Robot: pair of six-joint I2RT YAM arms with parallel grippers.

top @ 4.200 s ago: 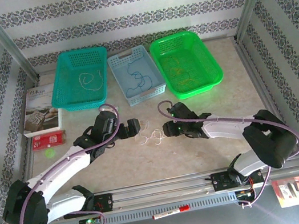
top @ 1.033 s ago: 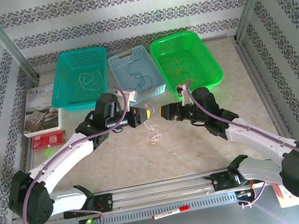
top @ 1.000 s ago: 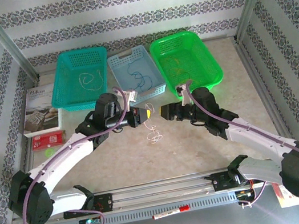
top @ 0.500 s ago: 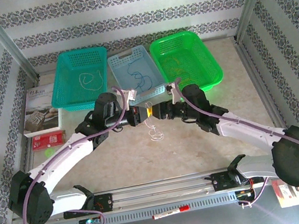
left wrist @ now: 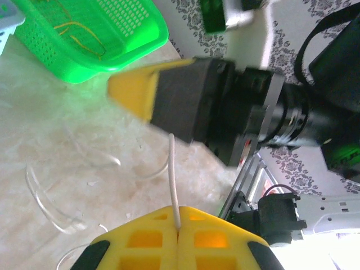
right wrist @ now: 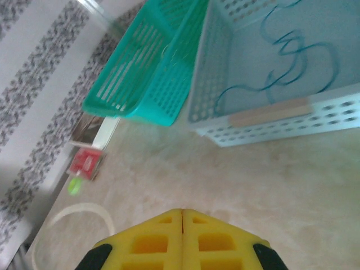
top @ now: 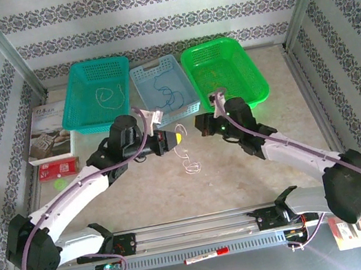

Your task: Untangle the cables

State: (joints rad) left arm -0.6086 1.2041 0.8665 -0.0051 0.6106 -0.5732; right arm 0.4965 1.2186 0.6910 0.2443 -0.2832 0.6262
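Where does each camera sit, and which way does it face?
Top external: above and behind, looking down on the table; left arm, right arm show.
Left wrist: looks past the left tool at the right tool and green basket.
Right wrist: looks over the right tool at the blue basket.
Both wrist views share the right tool.

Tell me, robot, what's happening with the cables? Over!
Left gripper shut on a whitish cable. Right gripper shut, nothing seen in it. Cable's loops lie on table. Nothing in the way.
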